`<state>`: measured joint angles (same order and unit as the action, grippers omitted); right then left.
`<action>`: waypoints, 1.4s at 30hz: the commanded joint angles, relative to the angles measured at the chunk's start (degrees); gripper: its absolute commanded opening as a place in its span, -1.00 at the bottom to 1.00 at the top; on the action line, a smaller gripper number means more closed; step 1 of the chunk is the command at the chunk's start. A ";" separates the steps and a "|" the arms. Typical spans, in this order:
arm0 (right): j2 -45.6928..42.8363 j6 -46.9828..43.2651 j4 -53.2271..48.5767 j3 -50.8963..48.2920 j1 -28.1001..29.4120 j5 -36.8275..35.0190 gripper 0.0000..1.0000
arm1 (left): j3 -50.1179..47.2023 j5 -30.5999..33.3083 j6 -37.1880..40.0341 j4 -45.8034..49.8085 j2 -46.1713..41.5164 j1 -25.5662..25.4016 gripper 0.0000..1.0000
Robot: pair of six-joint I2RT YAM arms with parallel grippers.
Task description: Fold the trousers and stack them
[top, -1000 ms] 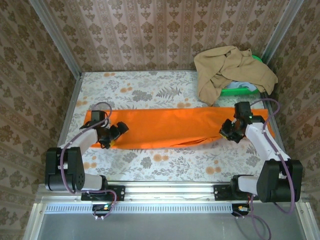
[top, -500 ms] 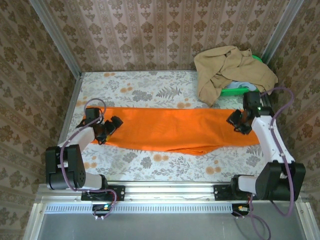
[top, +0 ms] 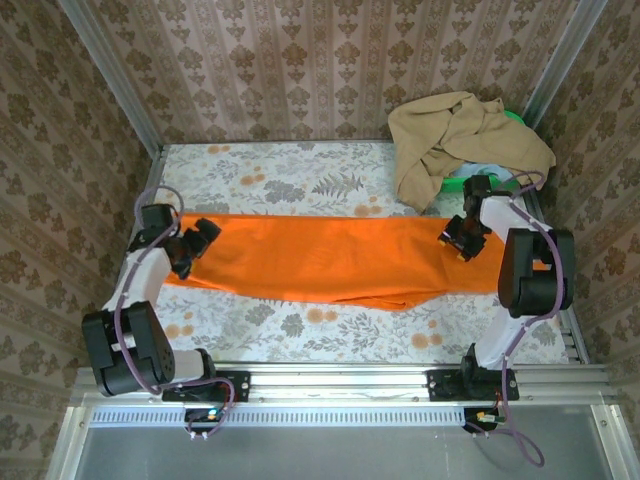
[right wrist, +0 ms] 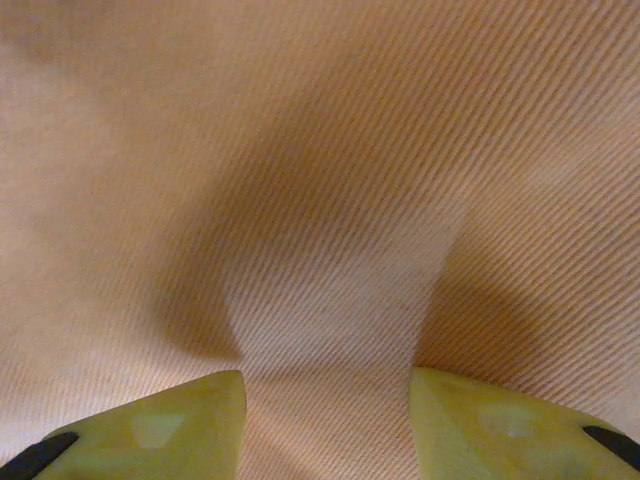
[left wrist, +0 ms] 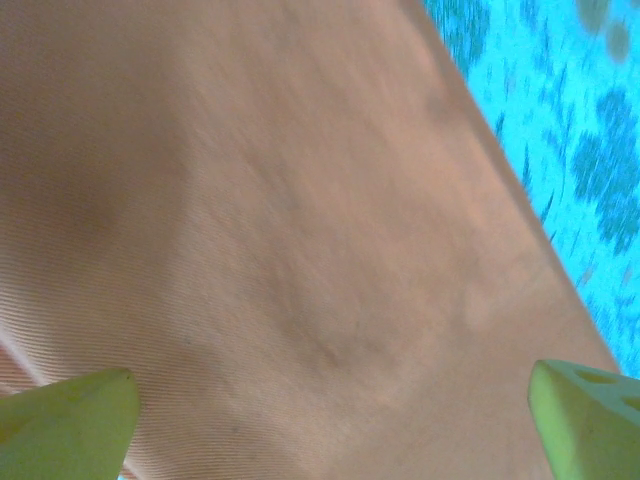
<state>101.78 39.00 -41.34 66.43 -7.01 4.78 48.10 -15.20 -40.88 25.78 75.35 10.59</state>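
Trousers [top: 330, 262] now laid flat beneath left pincer [top: 196, 246], spread, and right pincer [top: 453, 242], half-spread.

One pair of bright orange soft-fabric trousers [top: 330, 255] lies on one table covered in a pale floral print [top: 300, 180]. One crumpled tan cloth garment [top: 460, 140] sits at the far right corner. Beside it is one bright green plastic container [top: 478, 182], partly covered by the garment.

Two black jointed robot arms stand at the near edge, the left arm [top: 140, 275] and the right arm [top: 530, 270]. Each carries one gripper, two in all: the left gripper [top: 195, 242] and the right gripper [top: 460, 240].

Each wrist view shows two yellow-green fingers, one pair on the left [left wrist: 70, 425] and one on the right [right wrist: 150, 425], four altogether.

Two purplish cables run along the arms, one on the left [top: 152, 191] and one on the right [top: 503, 425].
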 commanded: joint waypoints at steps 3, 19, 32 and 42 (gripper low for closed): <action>-3.58 -2.34 1.13 0.51 3.18 -0.09 -0.01 | 6.55 9.49 3.47 12.00 -3.35 4.20 0.99; -6.51 -3.14 -2.26 0.18 13.06 -0.29 0.00 | -2.05 8.91 -0.31 -6.34 7.29 13.76 0.26; -9.87 -3.33 -4.20 0.91 13.86 -1.60 -0.01 | -4.99 5.90 -2.05 -15.27 11.09 14.25 -0.48; -8.70 -3.85 -2.43 0.01 14.21 -0.13 -0.01 | -4.13 10.34 -0.90 -5.32 0.28 10.79 -0.79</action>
<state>92.79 35.73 -43.46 67.11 6.66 4.73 43.20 -7.40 -42.46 15.88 76.99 22.31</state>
